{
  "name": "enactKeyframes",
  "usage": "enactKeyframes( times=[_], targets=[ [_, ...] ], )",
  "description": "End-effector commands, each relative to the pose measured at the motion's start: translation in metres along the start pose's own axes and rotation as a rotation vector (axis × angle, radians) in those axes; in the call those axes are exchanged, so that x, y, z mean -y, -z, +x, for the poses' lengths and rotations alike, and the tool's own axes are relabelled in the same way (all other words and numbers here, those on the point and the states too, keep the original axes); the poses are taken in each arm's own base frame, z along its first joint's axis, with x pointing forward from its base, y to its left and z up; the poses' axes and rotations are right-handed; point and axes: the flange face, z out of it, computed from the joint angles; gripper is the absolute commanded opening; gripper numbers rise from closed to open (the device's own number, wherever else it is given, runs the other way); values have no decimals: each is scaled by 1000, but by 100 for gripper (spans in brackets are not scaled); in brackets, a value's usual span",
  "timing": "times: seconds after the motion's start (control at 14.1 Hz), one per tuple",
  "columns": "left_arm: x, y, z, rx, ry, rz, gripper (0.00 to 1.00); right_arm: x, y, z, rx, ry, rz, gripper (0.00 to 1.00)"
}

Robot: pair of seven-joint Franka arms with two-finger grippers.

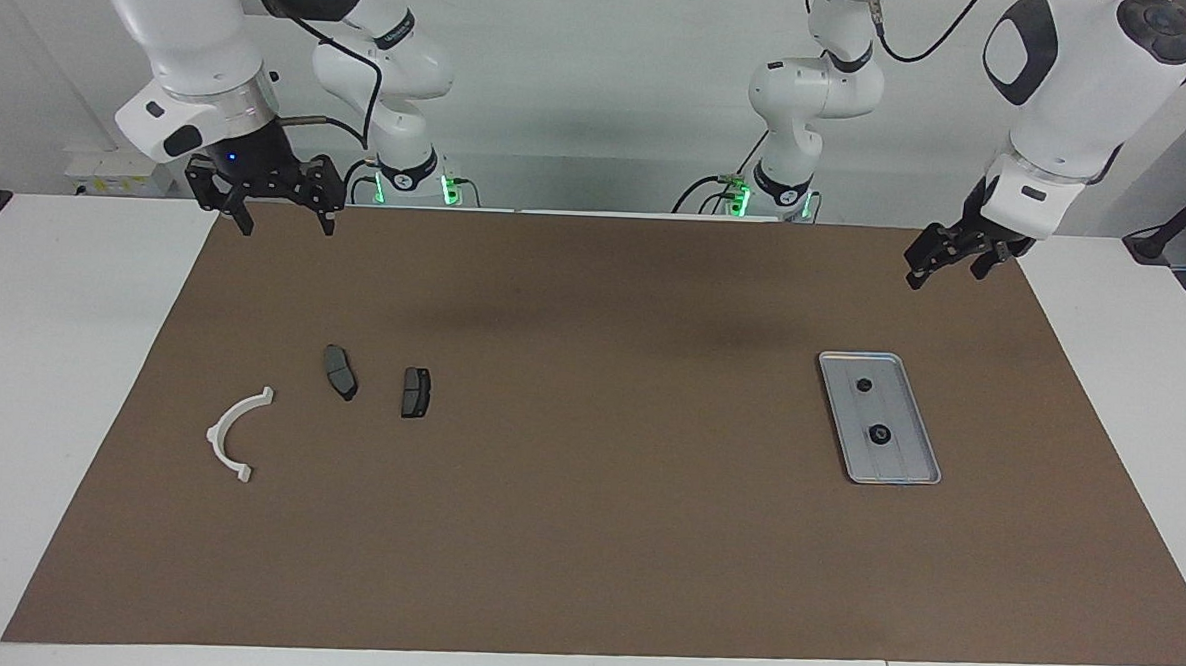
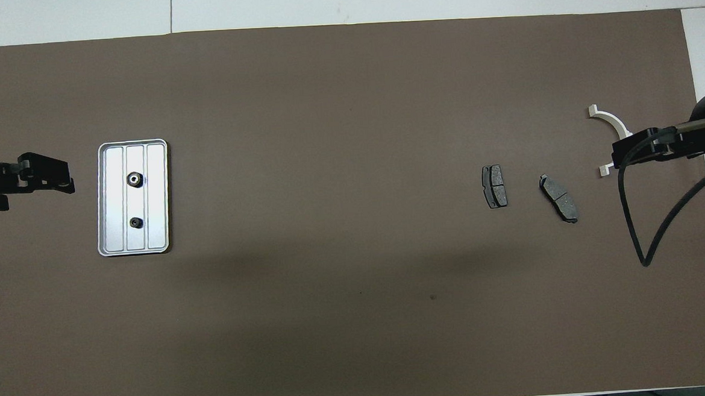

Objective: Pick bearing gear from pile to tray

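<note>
The silver tray (image 1: pixel 900 459) (image 2: pixel 156 196) lies on the brown mat toward the left arm's end. Two small black round pieces rest in it, one (image 1: pixel 863 385) (image 2: pixel 136 222) nearer to the robots than the other (image 1: pixel 879 434) (image 2: pixel 134 179). The pile lies toward the right arm's end: a white half-ring (image 1: pixel 236 433) (image 2: pixel 611 119) and two dark brake-pad plates (image 1: pixel 340 372) (image 1: pixel 415 392). My left gripper (image 1: pixel 941 273) (image 2: pixel 62 177) hangs open and empty over the mat beside the tray. My right gripper (image 1: pixel 286 228) (image 2: pixel 617 153) waits open and empty, raised over the half-ring.
The brown mat (image 1: pixel 584 533) covers most of the white table. In the overhead view the right gripper and its black cable (image 2: pixel 638 231) cover part of the half-ring. Both arms' bases stand at the table's robot end.
</note>
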Motion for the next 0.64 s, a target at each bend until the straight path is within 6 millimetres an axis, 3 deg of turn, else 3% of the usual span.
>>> enactKeyframes(
  times=[0.0, 0.57],
  targets=[
    [-10, 3, -4, 12, -28, 7, 100, -2, 0, -2, -10, -22, 27, 100],
    [-17, 4, -5, 4, -40, 3, 100, -1, 0, -2, -10, -20, 27, 100]
  ],
)
